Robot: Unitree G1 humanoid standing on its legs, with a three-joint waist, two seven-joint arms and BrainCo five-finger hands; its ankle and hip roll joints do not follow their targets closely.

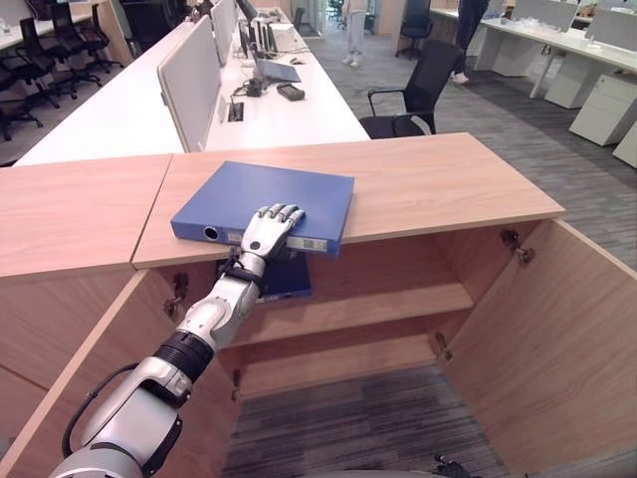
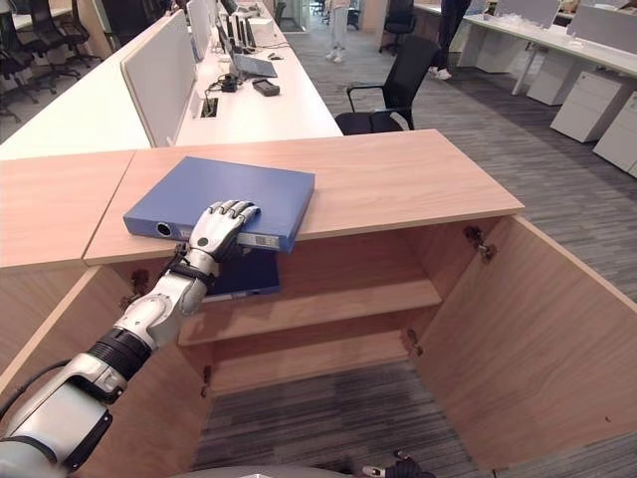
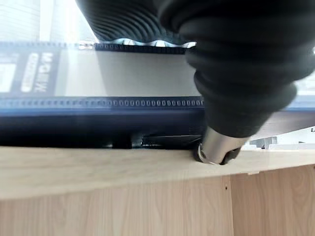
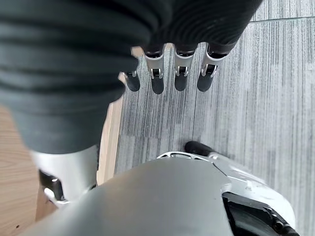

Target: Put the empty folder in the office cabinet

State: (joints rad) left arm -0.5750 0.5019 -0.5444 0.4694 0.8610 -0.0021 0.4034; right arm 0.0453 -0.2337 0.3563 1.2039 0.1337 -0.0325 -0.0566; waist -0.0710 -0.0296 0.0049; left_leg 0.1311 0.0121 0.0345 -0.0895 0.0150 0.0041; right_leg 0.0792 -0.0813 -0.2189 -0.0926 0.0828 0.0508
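Observation:
A blue folder (image 1: 264,194) lies flat on the wooden cabinet top (image 1: 438,179), its spine over the front edge. My left hand (image 1: 267,227) grips that spine, fingers curled over the cover. The thumb (image 3: 216,147) sits under the folder (image 3: 98,78) at the cabinet's edge. Below, the cabinet stands open with its upper shelf (image 1: 378,304) showing. A second blue folder (image 1: 291,279) lies on that shelf behind my wrist. My right hand (image 4: 179,73) hangs over the carpet with straight fingers, holding nothing.
The right cabinet door (image 1: 557,329) swings out wide, and the left door (image 1: 100,339) stands open beside my arm. A lower shelf (image 1: 338,363) is bare. Behind the cabinet are a white desk (image 1: 119,110) and a black office chair (image 1: 413,90).

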